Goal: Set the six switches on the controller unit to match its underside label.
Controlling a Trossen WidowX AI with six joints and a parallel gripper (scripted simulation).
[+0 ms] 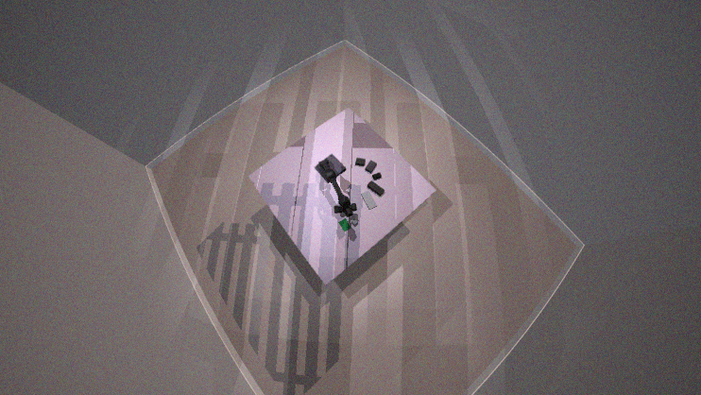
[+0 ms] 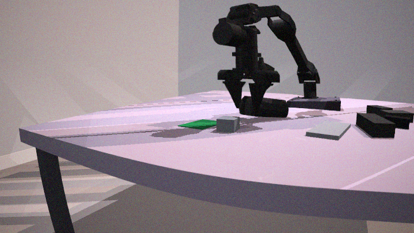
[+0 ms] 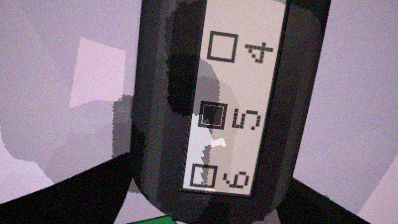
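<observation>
Dark grey controller unit lies overturned on the bench, label up: squares 4 and 6 empty, 5 filled. The gripper straddles it, fingers wide against its sides. Just beside it sit a grey block and a green plate.

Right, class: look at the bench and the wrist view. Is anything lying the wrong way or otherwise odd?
Yes. The controller unit lies upside down between the gripper fingers, its label facing up. Squares 4 and 6 are empty, 5 is filled. The other parts lie flat on the bench.
</observation>
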